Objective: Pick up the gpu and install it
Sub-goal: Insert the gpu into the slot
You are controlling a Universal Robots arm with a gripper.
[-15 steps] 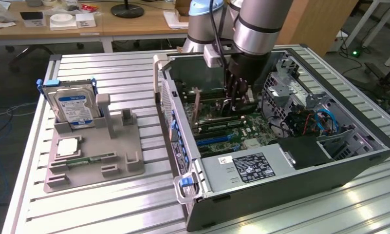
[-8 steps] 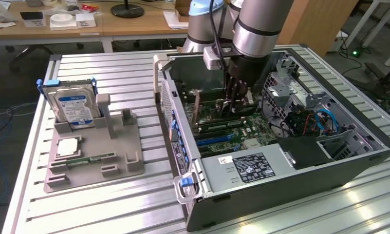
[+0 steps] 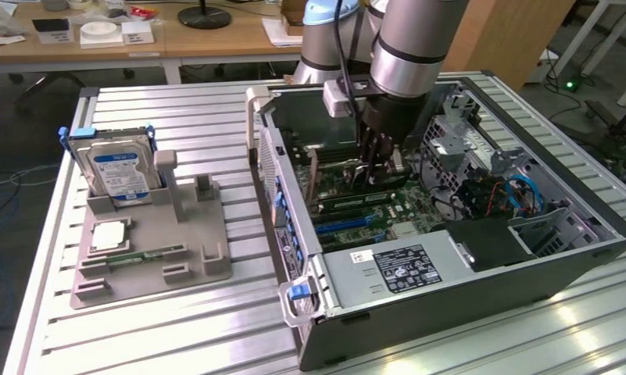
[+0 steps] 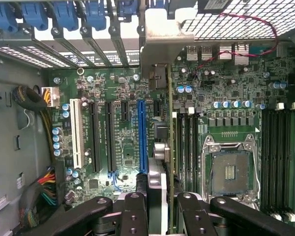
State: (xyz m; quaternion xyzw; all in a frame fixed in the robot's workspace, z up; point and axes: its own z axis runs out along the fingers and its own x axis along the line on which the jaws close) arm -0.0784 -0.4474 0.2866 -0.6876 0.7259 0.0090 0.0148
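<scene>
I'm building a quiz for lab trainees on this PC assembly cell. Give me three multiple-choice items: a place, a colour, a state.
1. Where is the hard drive? A) on the wooden desk B) upright in the grey holder C) in the jaws
2. What colour is the hard drive's label? A) red B) yellow C) blue
3. How is the gpu? A) being let go by the jaws inside the case B) lying in the holder C) flat on the table
Answers: 1 B, it stands in the holder beside the case; 2 C, the label on its silver face is blue; 3 A, the jaws are letting go of its edge.
</scene>
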